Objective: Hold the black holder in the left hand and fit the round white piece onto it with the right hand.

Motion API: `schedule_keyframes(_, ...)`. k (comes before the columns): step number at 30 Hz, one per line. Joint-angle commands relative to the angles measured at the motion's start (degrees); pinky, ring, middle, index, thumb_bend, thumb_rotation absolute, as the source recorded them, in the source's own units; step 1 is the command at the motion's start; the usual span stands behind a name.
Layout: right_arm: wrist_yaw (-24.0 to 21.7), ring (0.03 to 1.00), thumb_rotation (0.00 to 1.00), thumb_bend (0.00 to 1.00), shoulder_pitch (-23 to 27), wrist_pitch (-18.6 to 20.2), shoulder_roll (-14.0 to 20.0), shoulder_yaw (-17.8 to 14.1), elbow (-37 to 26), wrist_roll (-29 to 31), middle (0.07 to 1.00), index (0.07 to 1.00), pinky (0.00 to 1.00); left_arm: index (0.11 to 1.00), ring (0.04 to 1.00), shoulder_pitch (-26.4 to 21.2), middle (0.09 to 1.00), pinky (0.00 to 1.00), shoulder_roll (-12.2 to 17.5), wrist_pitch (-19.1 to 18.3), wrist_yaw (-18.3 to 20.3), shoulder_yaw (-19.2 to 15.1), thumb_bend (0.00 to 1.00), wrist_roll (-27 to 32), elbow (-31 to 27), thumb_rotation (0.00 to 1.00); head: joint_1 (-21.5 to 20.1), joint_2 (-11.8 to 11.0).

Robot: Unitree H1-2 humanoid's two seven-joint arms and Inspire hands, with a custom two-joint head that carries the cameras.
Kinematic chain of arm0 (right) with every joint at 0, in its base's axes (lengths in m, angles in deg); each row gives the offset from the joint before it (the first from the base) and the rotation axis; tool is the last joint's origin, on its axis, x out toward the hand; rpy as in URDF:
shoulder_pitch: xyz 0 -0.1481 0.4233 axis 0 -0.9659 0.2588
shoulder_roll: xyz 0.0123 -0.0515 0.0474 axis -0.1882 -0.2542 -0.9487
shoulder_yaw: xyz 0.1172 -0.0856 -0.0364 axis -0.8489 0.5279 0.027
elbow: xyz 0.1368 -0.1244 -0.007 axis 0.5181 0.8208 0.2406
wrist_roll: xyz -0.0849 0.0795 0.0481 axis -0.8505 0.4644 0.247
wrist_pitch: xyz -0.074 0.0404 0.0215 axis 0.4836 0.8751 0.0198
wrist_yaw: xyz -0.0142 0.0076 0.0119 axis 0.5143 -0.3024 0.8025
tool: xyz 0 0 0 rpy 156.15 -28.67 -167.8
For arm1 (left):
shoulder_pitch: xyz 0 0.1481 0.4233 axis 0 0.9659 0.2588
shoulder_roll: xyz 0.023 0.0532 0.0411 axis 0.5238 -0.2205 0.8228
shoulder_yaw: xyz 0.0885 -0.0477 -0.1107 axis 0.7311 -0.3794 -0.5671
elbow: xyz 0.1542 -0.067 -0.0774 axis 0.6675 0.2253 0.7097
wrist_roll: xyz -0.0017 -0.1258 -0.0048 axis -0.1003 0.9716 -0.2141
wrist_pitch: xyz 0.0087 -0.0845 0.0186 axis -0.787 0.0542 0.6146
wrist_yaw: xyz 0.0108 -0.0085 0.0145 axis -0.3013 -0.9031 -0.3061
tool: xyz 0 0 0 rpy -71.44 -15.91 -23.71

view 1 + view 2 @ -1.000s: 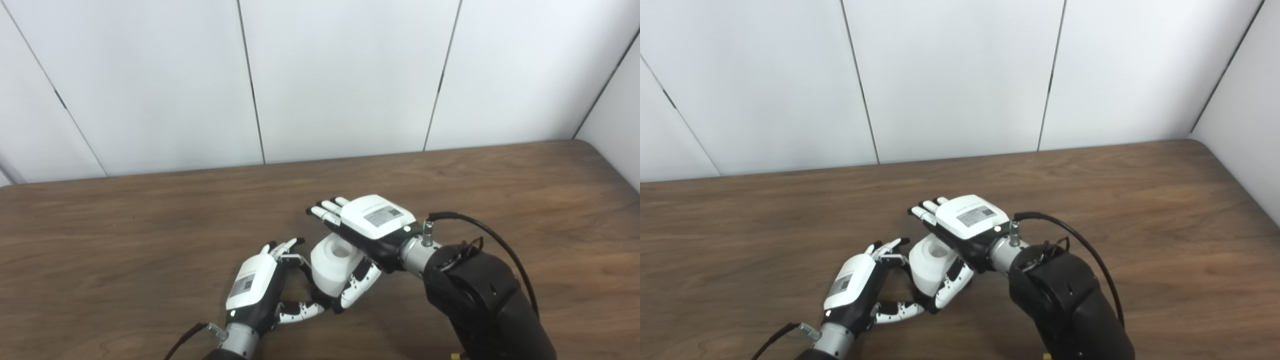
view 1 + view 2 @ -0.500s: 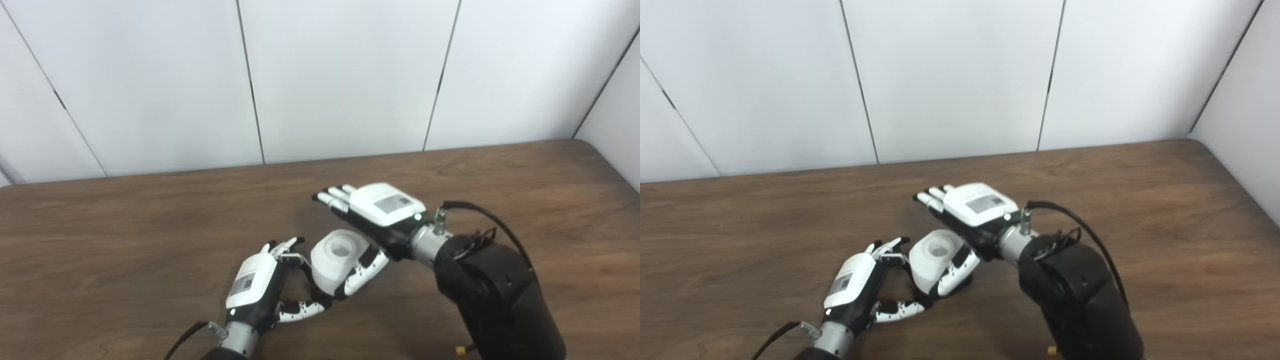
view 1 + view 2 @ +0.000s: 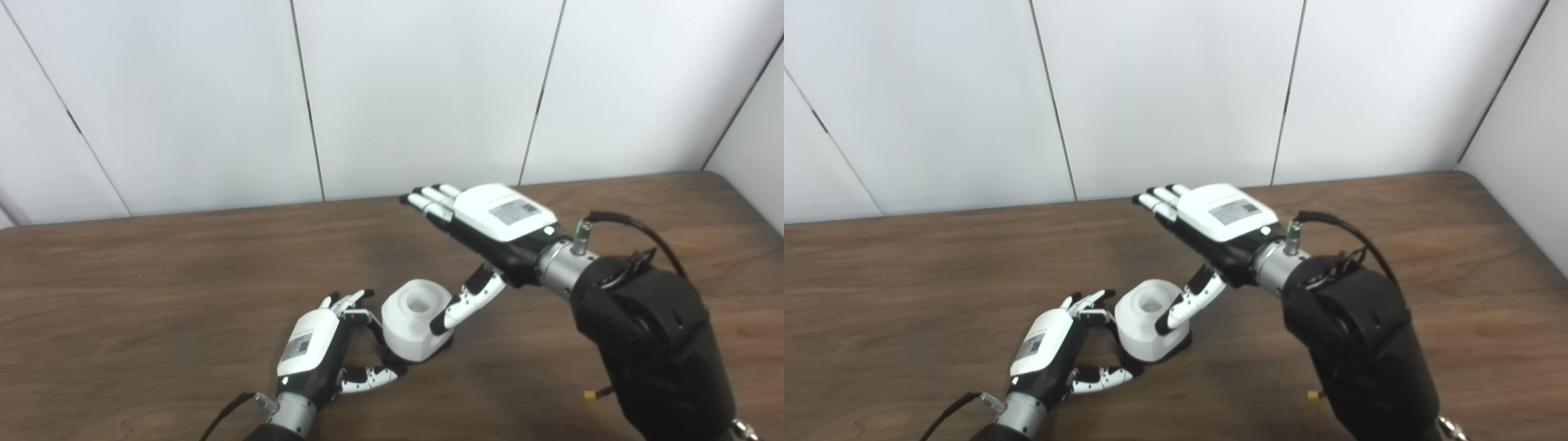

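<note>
- Counting first: one round white piece (image 3: pixel 411 317), one black holder (image 3: pixel 422 357) showing only as a dark edge under it, and two robot hands over a brown worktop (image 3: pixel 153 275).
- The white piece sits upright on the holder, low on the worktop between the two hands, with a round hollow in its top that looks empty.
- The left robot hand (image 3: pixel 315 352) curls around the left side of the pair, its fingers (image 3: pixel 352 303) at the white piece and its thumb reaching in along the dark base; the grip looks loose, and whether it truly clamps the holder can't be told.
- The right robot hand (image 3: pixel 490 223) is raised above and to the right, fingers stretched flat and apart, holding nothing; only its thumb tip points down at the white piece's right side, touching or just beside it.
</note>
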Motion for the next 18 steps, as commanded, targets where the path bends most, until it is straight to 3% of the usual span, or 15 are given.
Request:
schedule_keyframes(1, 0.8, 1.0, 0.53, 1.0, 3.5, -0.2, 1.7, -1.5, -2.0, 0.8, 1.0, 1.0, 0.69, 0.482, 0.908, -1.6, 0.913, 1.0, 0.4, 0.7, -1.0, -0.4, 0.51, -0.2, 0.8, 0.05, -0.1, -0.1)
schedule_keyframes(18, 0.2, 1.0, 0.53, 1.0, 4.6, 3.5, 9.7, -9.4, -6.8, 7.4, 1.0, 1.0, 0.76, 0.482, 0.911, -2.0, 0.913, 1.0, 1.2, 2.9, -1.5, -1.4, 0.51, 0.7, 3.0, 0.05, -1.2, -2.2)
